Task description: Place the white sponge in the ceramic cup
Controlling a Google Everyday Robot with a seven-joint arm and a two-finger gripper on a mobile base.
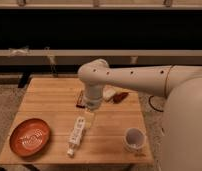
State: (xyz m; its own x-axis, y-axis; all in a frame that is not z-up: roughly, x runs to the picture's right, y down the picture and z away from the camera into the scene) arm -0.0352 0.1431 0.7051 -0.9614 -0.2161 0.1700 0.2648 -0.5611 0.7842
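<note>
One sponge (110, 93), back of counter (49, 95), touching a dark red object (121, 96). Cup (134, 137) front right, well apart. Gripper (89, 116) hangs mid-counter, grip state cannot be told. Advise centring over the sponge and avoiding the red object.

Gripper (89, 118) straight down below bent arm (139, 78)

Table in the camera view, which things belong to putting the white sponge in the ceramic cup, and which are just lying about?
For the job: white sponge, beside the dark red object; ceramic cup, alone near the front edge; pincer, hanging over the far end of the white-labelled bottle.
Lying about: orange plate, white-labelled bottle, dark red object.
</note>
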